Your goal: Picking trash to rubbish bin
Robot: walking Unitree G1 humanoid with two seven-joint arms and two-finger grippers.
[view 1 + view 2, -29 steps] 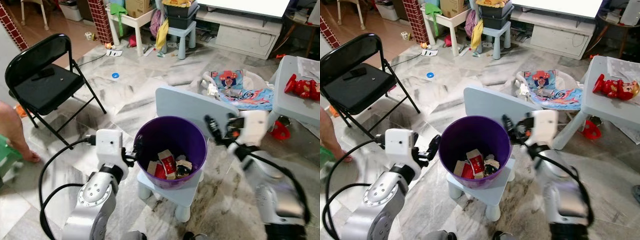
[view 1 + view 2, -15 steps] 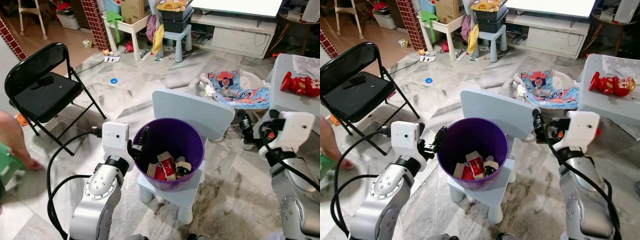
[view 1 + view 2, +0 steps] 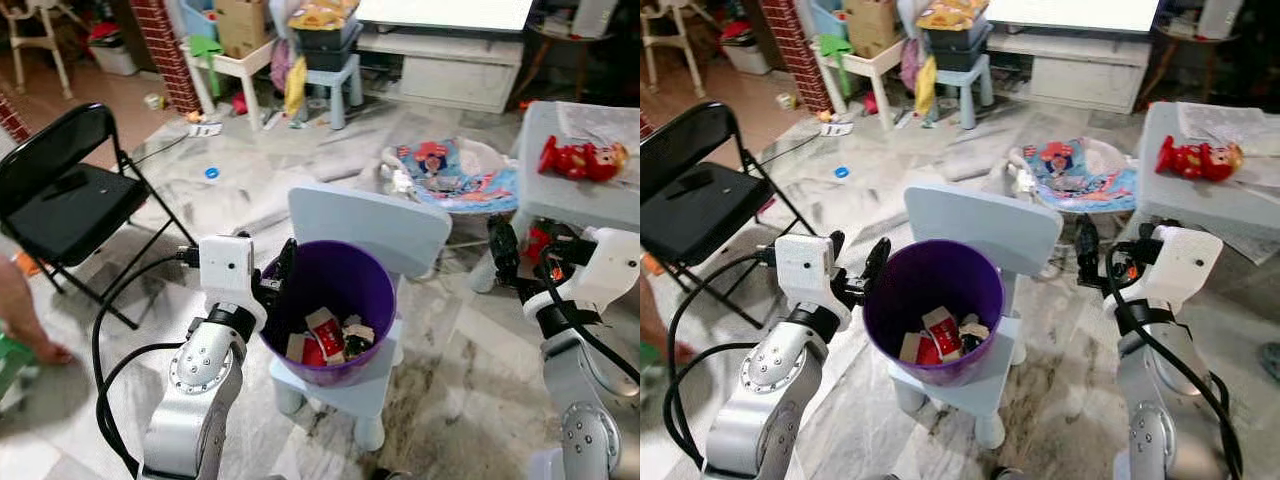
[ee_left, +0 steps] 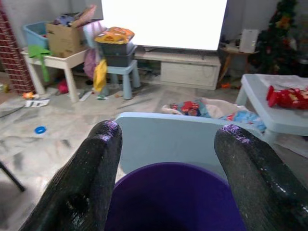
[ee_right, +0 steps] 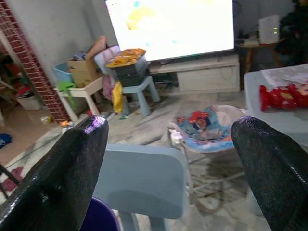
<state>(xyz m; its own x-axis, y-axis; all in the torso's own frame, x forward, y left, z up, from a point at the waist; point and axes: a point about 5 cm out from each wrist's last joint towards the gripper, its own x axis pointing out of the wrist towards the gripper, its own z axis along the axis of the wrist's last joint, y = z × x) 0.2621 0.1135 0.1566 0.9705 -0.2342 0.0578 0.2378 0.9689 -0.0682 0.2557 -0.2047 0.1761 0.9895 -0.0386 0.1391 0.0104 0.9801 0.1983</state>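
Since 1 s ago the right hand (image 3: 1081, 243) has swung away from the purple bin (image 3: 933, 305) rim to the right, now well apart from it, near the grey desk (image 3: 1200, 200); left hand (image 3: 858, 270) has stayed at the bin's left rim. Both hands spread, nothing held btwn fingers. Bin sits on a small pale-blue chair (image 3: 985, 235), w/ red and white trash (image 3: 940, 333) inside at the bottom.

Head views show the trash; left wrist view gives bin rim (image 4: 171, 202), chair back and the room beyond the fingers. Both wrist views show a bright TV screen (image 5: 168, 26) far off.

Floor is grey marble tile (image 3: 450, 380). Black folding chair (image 3: 60, 190) far left, red toy (image 3: 580, 158) on the desk, baby bouncer (image 3: 455, 175) behind the chair, clutter at the far wall.
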